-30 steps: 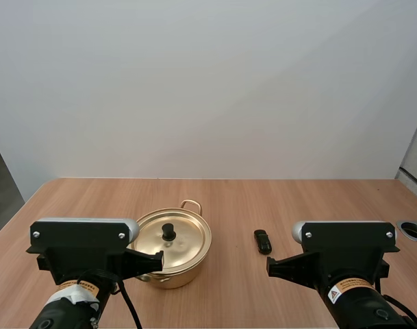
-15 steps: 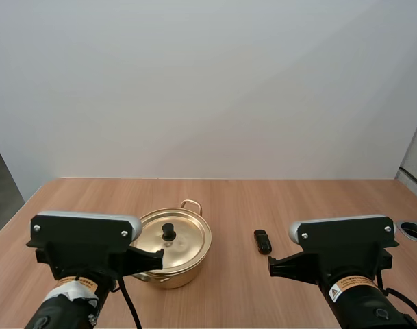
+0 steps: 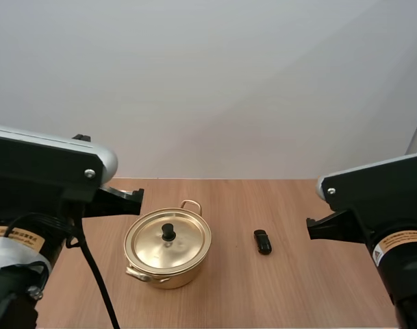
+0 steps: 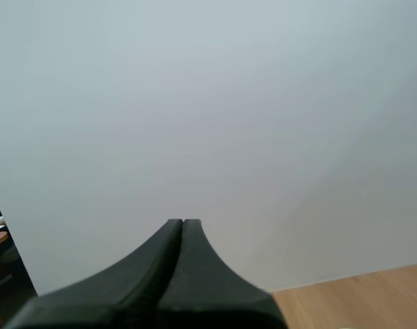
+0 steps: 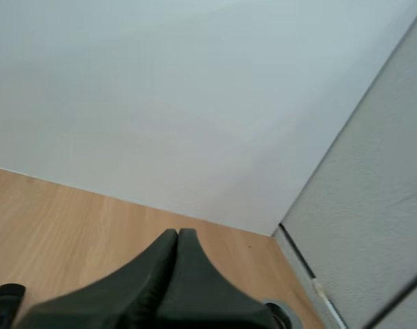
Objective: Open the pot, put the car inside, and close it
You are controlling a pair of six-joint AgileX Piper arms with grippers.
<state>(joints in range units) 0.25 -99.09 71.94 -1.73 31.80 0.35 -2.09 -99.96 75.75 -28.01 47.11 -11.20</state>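
A gold pot (image 3: 167,257) stands on the wooden table, its lid (image 3: 168,240) with a black knob (image 3: 168,231) resting on it. To the pot's right a small black toy car (image 3: 263,241) lies on the table; its end also shows beside my right fingers as the car (image 5: 4,305). My left gripper (image 4: 182,222) is shut on nothing, fingers together as one dark wedge aimed at the wall. My right gripper (image 5: 178,232) is likewise shut on nothing above the table's right part. In the high view both arms are raised at the near corners, left of the pot and right of the car.
The wooden table (image 3: 229,199) runs back to a white wall. A round grey grommet (image 5: 280,317) sits in the table near its right edge, next to a grey panel (image 5: 372,226).
Both arms have risen and swung outward, the left one up and to the left, the right one up and to the right. The pot and car have not moved.
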